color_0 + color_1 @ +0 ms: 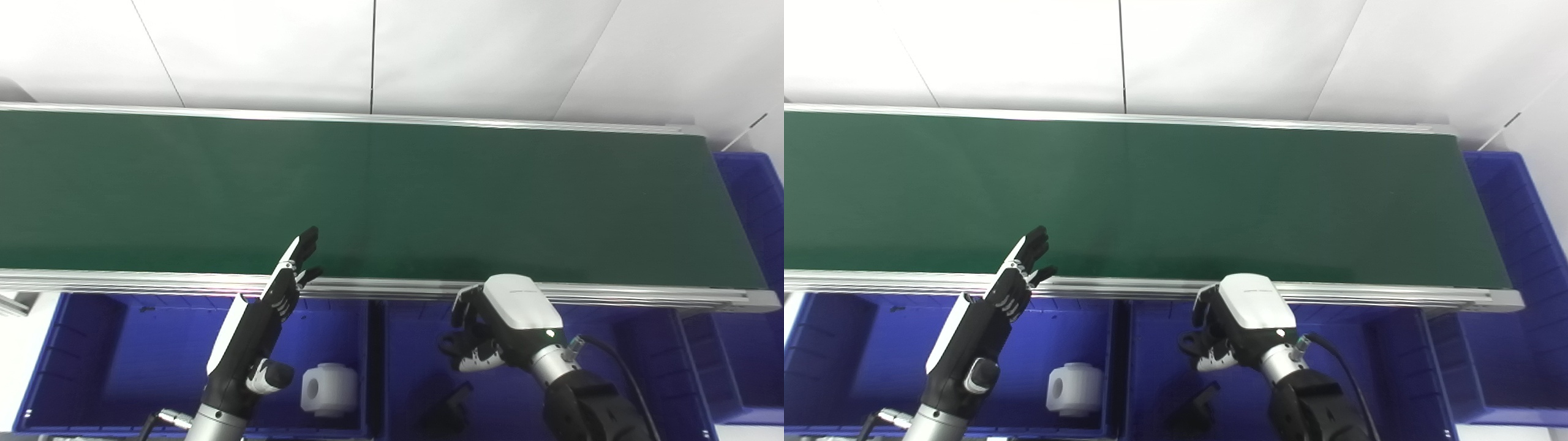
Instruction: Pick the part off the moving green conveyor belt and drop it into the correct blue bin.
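Nearest, down in the blue bins: a white part point(329, 389) resting on the floor of the left bin point(92, 361), blocky, round hole facing left, no clear long axis. Beside it, in the middle bin point(398, 343), a black part point(450, 409) lying on the floor, long axis tilted up toward the right; shape hard to make out against the dark blue.

Above the left bin, the left hand point(257, 331) raised, fingers point(304, 242) straight and apart, tips reaching over the near rail point(392, 288) onto the belt's edge, thumb out to the side; holding nothing.

Above the middle bin, the right hand point(490, 331) palm down, fingers curled loosely under the white back shell, a black part held between fingers and thumb; just above the other black part, not touching it.

Beyond, the green belt point(429, 196) running left to right, bare of parts. At its right end another blue bin point(1513, 202), shown more fully in the right eye view. Farthest, the white wall point(392, 49).
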Controlling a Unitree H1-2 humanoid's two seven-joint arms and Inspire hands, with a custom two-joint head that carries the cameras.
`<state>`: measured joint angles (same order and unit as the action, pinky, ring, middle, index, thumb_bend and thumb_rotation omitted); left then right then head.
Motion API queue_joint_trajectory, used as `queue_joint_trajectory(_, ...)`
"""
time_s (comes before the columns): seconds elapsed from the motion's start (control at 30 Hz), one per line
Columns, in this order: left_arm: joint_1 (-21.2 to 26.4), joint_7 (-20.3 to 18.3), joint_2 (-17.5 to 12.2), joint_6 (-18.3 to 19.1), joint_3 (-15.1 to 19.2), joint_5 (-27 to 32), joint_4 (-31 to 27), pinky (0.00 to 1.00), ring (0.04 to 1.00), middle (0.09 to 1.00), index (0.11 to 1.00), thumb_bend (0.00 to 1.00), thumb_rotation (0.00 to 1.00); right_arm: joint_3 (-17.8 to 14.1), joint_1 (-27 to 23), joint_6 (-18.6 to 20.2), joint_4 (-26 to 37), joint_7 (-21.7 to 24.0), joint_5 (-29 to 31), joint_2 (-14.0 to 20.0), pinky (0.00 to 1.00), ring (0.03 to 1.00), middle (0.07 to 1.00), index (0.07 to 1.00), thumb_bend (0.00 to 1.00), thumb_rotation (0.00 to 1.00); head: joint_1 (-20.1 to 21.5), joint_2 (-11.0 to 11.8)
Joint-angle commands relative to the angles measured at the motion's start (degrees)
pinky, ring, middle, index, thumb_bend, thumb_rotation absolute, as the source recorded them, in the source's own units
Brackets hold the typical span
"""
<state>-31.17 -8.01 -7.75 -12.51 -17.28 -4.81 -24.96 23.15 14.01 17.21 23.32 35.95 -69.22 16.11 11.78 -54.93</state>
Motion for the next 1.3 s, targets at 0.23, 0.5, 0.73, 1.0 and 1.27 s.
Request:
queue_joint_trajectory(0.23, -0.01, -0.41, 0.09, -0.04, 0.09, 0.11, -1.44, 0.91, 0.998, 1.0, 1.0, 0.99, 0.95, -1.77, -1.04, 1.37, 3.61, 17.22, -8.68, -1.87, 0.76, 0.816, 0.846, 0.784, 0.95, 0.68, -0.62, -0.52)
queue_joint_trajectory(0.5, -0.18, -0.4, 0.12, -0.11, 0.17, -0.3, -1.24, 0.9, 0.994, 1.0, 1.0, 0.97, 0.95, -2.56, -0.99, -0.29, 4.69, 19.82, -9.08, -2.09, 0.8, 0.828, 0.853, 0.794, 1.0, 0.68, -1.01, -0.17)
queue_joint_trajectory(0.73, -0.46, -0.22, 0.76, 0.29, -0.15, -0.39, -1.15, 0.91, 0.99, 0.999, 1.0, 0.97, 0.94, -2.63, -0.45, -0.78, 7.77, 21.81, -8.79, -1.98, 0.73, 0.805, 0.853, 0.805, 0.98, 0.68, -2.0, 0.16)
queue_joint_trajectory(1.0, -0.19, -0.58, 1.14, -0.05, -0.91, 0.02, -0.14, 0.94, 0.998, 1.0, 1.0, 0.96, 0.93, -5.18, 1.81, 4.03, 22.03, 28.27, 6.87, -5.1, 0.68, 0.804, 0.822, 0.785, 0.89, 0.71, -3.0, 0.89)
queue_joint_trajectory(1.27, 0.45, -0.43, 1.28, -1.5, -1.22, -0.17, 1.55, 0.92, 0.994, 1.0, 1.0, 0.95, 0.93, -4.25, 9.08, 6.26, 26.86, 20.61, 16.94, -16.12, 0.58, 0.687, 0.742, 0.741, 0.77, 0.86, -4.02, 1.41)
